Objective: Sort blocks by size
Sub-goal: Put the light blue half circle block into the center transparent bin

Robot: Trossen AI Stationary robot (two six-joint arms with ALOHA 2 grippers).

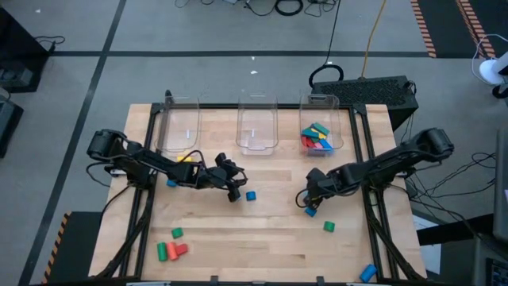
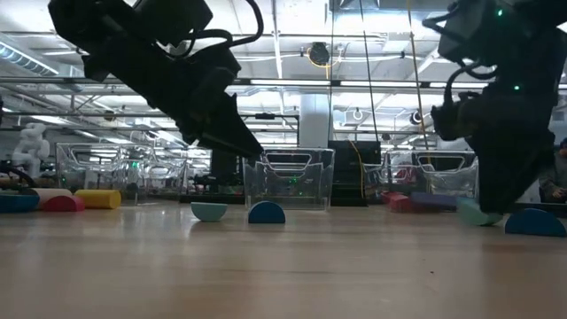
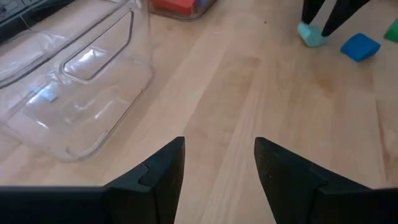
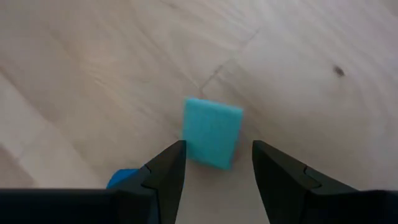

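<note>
Targeting block: light teal block [image 4: 212, 132], lying flat on the bare wood at right of centre in the high view, just beside a blue block [image 1: 310, 210].
Long axis: short rectangle; in the right wrist view its length runs roughly up-frame, tilted slightly, toward the gap between the fingers.
Right gripper [image 4: 216, 163]: fingers apart, straddling the near end of the teal block, nothing clamped.
Step in hand: judged as the approach to grasp.
Next move: likely lower, centre the block between the fingers, close across its short width, then carry it to a bin.
Left gripper [image 3: 217, 163]: fingers apart, empty, at centre-left of the high view near the middle clear bin [image 1: 257, 131].
Sorted so far: right-hand clear bin [image 1: 335, 143] holds several coloured blocks [image 1: 316, 137].
Remaining: red and green pieces [image 1: 171, 249] at lower left.
</note>
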